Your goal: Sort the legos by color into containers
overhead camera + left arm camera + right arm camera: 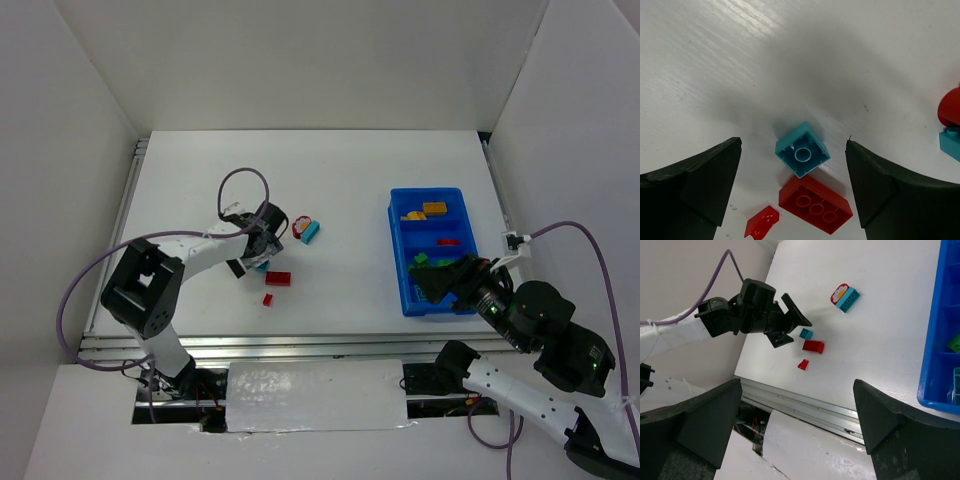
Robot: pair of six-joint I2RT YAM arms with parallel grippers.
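My right jaws hang spread wide over the near end of the blue tray [395, 250]. Its nearest compartment shows a cyan piece [956, 382]. The next holds a green piece [420, 260], then comes a small red brick [448, 241], with yellow bricks [428, 210] farthest.

Left on the tabletop [350, 180] lie a red chip [761, 228] and a long red brick [815, 203]. Just beyond, a cyan square brick [802, 155] sits between my left jaws, which stand apart and clear of it. Farther off, a cyan bar [313, 232] sits against a red rounded piece [300, 226], whose print I cannot read.

Bright, even light flooding the tabletop [350, 180].
Left wrist view: soft shadow pooling, glare streaking the surface.
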